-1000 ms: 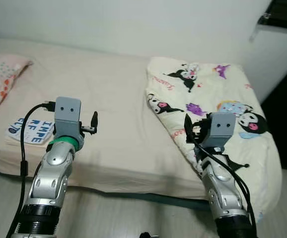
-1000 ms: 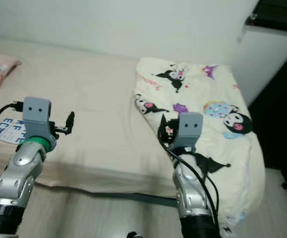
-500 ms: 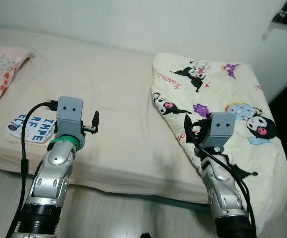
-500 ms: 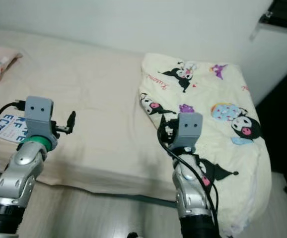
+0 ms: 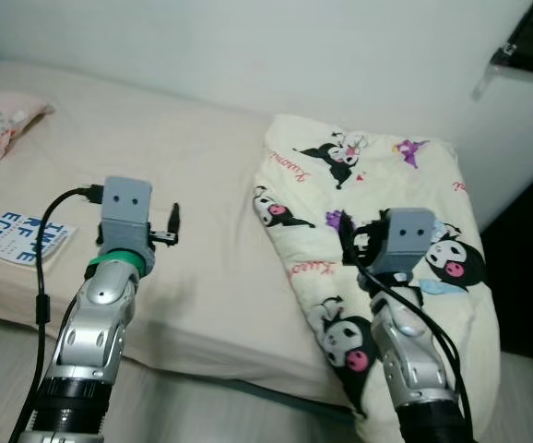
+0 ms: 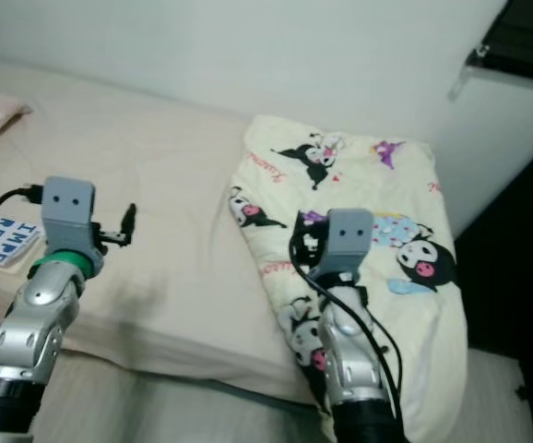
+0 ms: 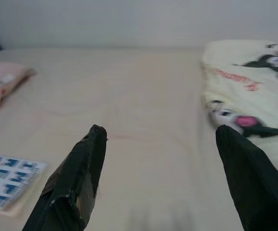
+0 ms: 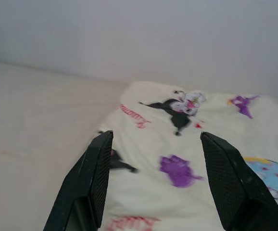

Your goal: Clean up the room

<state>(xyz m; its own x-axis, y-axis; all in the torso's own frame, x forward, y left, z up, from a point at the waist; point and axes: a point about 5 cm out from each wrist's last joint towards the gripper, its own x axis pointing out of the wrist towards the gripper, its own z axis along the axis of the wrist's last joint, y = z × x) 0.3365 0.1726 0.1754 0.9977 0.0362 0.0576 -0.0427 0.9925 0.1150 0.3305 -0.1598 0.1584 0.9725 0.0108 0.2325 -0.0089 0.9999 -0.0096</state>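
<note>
Both the left gripper [image 7: 160, 178] and right gripper [image 8: 153, 180] spread, empty, above the bed [image 5: 202, 185]; blanket [image 5: 377, 212] bunched at its right end (edge overhanging), so a shallow pinch risks dragging it floorward.

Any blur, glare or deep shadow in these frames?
Head views: evenly lit, no glare, only a faint shadow on the bed by the left arm. Left wrist view: soft throughout, book print unreadable. Right wrist view: blanket cartoons slightly blurred.
</note>
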